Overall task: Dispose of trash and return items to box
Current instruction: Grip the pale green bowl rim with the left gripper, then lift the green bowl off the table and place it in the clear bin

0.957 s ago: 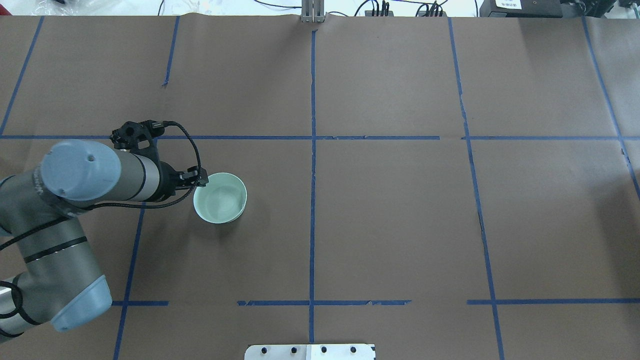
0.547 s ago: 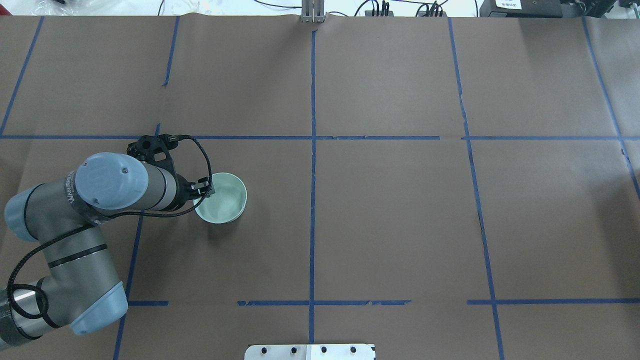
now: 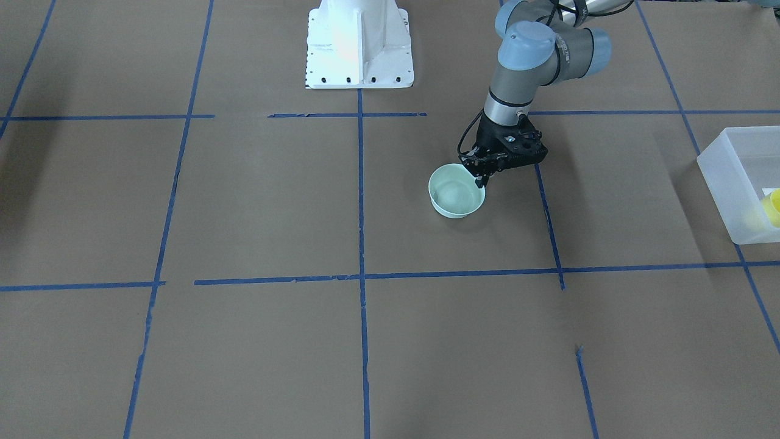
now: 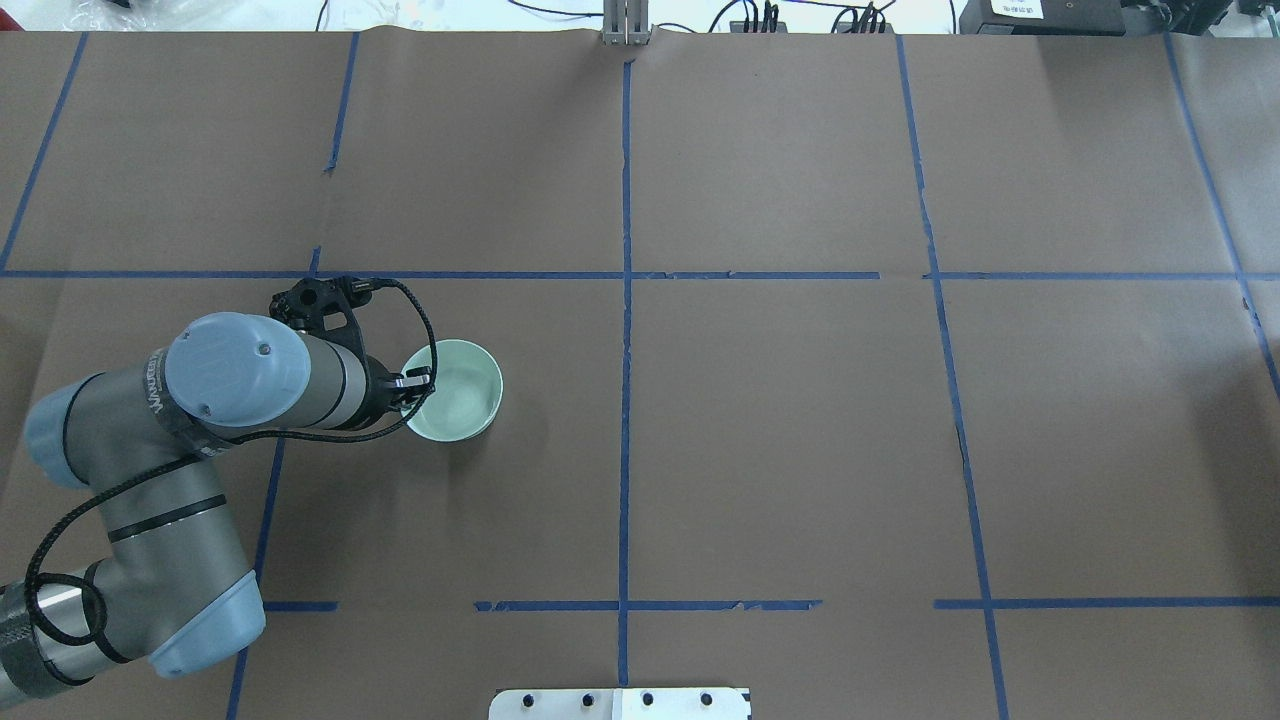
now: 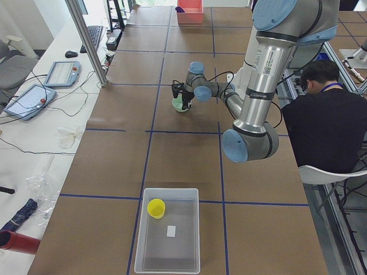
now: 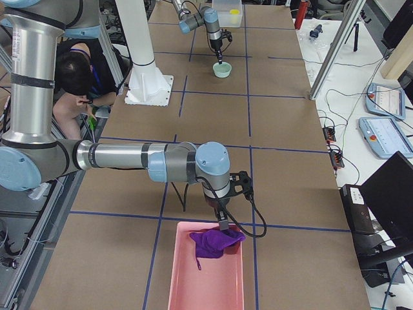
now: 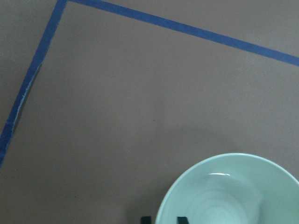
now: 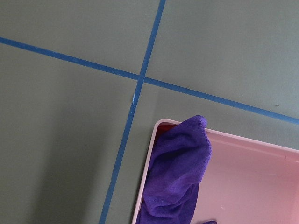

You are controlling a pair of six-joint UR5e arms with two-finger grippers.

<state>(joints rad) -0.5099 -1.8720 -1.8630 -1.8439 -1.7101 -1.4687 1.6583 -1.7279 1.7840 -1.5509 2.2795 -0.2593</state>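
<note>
The pale mint-green bowl (image 4: 458, 392) stands on the brown table left of centre; it also shows in the front view (image 3: 454, 196) and the left wrist view (image 7: 233, 196). My left gripper (image 4: 416, 386) (image 3: 481, 180) is at its rim on the arm's side, one finger inside and one outside, shut on the rim. The yellow cup (image 5: 156, 208) lies in the frosted white box (image 5: 150, 240), far from the bowl at the table's left end (image 3: 725, 183). My right gripper (image 6: 222, 225) is over a purple cloth (image 6: 216, 243); I cannot tell if it is open.
The purple cloth (image 8: 177, 177) drapes over the rim of a pink tray (image 6: 206, 284) at the table's right end. The white robot base (image 3: 358, 49) stands at the table's near edge. A seated person (image 5: 321, 114) is beside the table. Blue tape lines cross the paper.
My left arm came down a little and its fingers closed on the bowl's near rim. The bowl shifted slightly right.
</note>
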